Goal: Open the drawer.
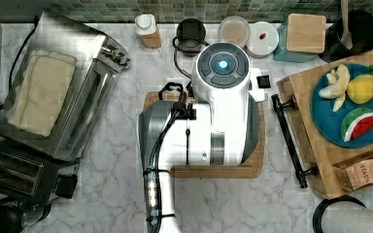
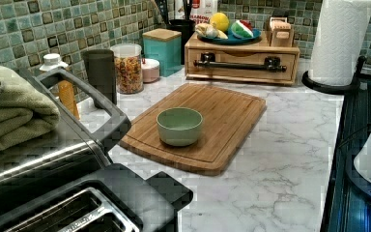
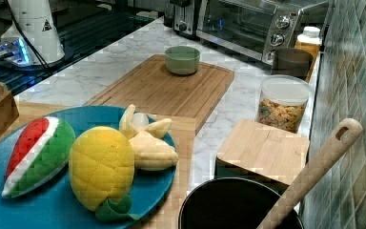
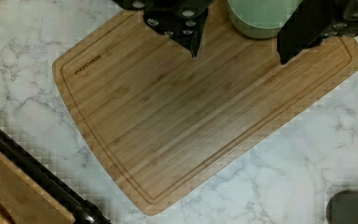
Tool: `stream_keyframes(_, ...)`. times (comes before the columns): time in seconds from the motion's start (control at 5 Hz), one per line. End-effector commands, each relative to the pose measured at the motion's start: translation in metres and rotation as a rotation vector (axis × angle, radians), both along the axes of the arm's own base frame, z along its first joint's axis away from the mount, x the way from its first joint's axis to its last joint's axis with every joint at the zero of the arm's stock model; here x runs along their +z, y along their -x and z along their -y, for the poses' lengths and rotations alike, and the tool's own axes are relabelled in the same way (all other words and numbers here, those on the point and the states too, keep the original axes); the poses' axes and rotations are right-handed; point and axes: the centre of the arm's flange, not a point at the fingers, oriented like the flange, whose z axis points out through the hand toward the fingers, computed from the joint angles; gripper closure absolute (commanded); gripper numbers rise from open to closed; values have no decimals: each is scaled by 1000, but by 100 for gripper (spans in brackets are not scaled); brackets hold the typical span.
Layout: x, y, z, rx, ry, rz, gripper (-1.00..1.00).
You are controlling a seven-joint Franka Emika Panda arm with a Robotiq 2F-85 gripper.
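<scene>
One gripper [image 4: 237,53], jaws spread, above grooved bamboo cutting board [image 4: 191,121]; light-wood drawer [image 2: 241,64] closed.

A white marble counter [image 2: 280,159] carries a bamboo cutting board [image 2: 222,116], a toaster oven [image 1: 63,92], a toaster [image 1: 17,172], jars along the tiled wall, a paper-towel holder [image 2: 331,84] and a wooden drawer stand [image 2: 241,55].

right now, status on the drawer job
Gripper open, above the cutting board. Drawer shut, black handle untouched. Green bowl sits on the board, clear of the drawer.
</scene>
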Motion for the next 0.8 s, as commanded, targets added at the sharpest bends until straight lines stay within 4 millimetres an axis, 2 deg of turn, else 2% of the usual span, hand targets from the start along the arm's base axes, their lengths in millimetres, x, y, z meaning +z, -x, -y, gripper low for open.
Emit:
stream_keyframes(0.2, -1, 0, 0, 6, 11, -2, -100)
stream_keyframes(0.4, -4, 8, 12, 243, 8, -66, -100)
stream_keyframes(0.6, -10, 25, 34, 467, 0, -55, -100)
stream_keyframes(0.8, -24, 30, 53, 602, 3, -44, -100)
